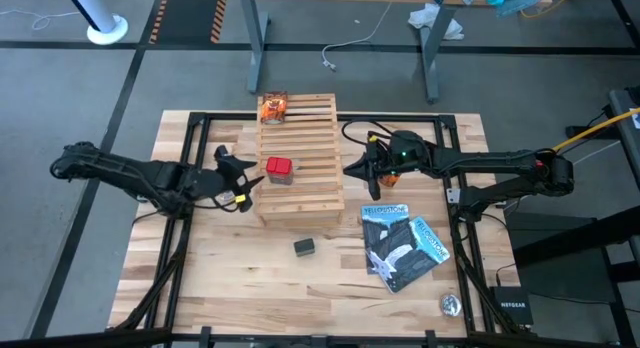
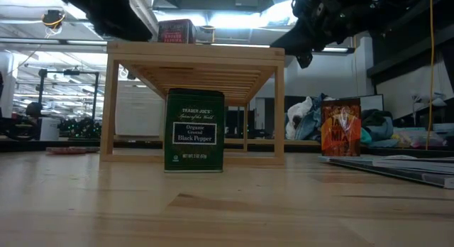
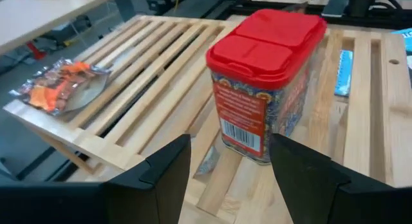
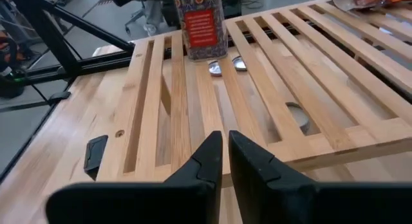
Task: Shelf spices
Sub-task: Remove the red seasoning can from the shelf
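Observation:
A red box [image 3: 264, 82] with a red lid stands upright on the slats of the light wooden shelf [image 1: 300, 158], near its left edge. My left gripper [image 3: 232, 179] is open just left of the box [image 1: 279, 169], its fingers short of the box and touching nothing. An orange crinkly packet [image 1: 273, 108] lies on the shelf's far left corner. A dark box [image 1: 305, 247] stands on the table in front of the shelf. My right gripper [image 4: 222, 159] is shut, above the shelf's right edge [image 1: 350, 172].
Two blue-and-black booklets [image 1: 400, 243] lie on the table right of the shelf, and a round silver tin [image 1: 450, 304] sits near the front right. Small round silver things [image 4: 215, 68] show through the slats. Another orange-red packet [image 2: 340, 126] stands right of the shelf.

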Robot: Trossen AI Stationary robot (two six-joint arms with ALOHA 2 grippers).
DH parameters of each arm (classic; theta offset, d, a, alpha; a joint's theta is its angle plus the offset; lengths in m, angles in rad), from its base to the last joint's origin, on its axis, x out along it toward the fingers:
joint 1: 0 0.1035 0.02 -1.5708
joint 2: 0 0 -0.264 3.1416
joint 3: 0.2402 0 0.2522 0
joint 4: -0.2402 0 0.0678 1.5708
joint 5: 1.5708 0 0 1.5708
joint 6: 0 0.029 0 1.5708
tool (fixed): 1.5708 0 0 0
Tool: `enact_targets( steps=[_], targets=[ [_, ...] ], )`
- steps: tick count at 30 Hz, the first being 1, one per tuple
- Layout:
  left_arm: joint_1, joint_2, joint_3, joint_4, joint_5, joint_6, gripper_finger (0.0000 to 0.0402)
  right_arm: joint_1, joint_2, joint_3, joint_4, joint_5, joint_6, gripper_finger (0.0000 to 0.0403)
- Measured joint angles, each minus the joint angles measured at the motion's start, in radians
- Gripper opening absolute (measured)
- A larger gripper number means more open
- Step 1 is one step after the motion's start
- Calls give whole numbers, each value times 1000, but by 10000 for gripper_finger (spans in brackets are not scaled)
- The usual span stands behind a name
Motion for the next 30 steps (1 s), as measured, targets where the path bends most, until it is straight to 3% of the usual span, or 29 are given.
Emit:
enact_targets(
  steps=[5,11,21,30],
  targets=[
    [63,0,-13,3,106,6,203,0,0,0,95,-19,14,33],
    [97,0,-14,24,171,56,203,0,0,0,235,-130,-38,33],
    [165,1,-14,64,301,139,203,0,0,0,210,-139,-38,33],
    [262,85,-14,148,456,233,203,0,0,0,208,-139,-38,33]
  ],
)
